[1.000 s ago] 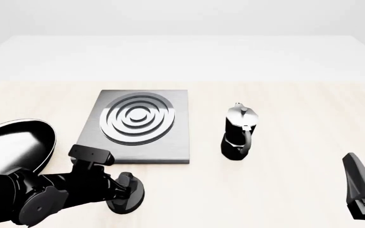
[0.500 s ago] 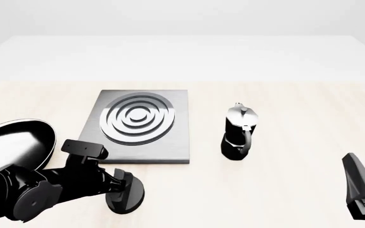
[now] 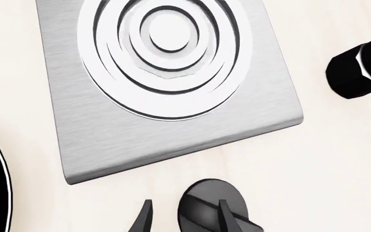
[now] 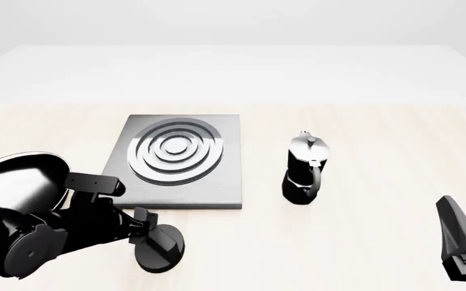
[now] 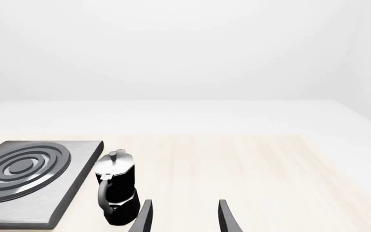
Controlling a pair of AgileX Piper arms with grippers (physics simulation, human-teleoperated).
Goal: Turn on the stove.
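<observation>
The stove [image 4: 176,160] is a flat grey metal slab with concentric silver rings, left of the table's middle. Its round black ridged knob [image 4: 160,248] stands on the table just in front of the slab. My left gripper [image 4: 142,225] is at the knob's left upper edge. In the left wrist view the stove [image 3: 172,72] fills the upper middle of the frame, and the left gripper [image 3: 185,220] is open. One of its fingers [image 3: 229,217] lies over the knob [image 3: 205,205] and the other is beside it. My right gripper [image 4: 463,242] is open and empty at the near right, also seen in the right wrist view [image 5: 184,220].
A black-and-silver moka pot [image 4: 304,170] stands right of the stove and shows in the right wrist view [image 5: 116,193]. A glossy black frying pan [image 4: 14,185] lies at the left edge, partly behind my left arm.
My left arm has drawn back to the left, so more of the knob shows. The right arm, the stove and the pot have not moved.
</observation>
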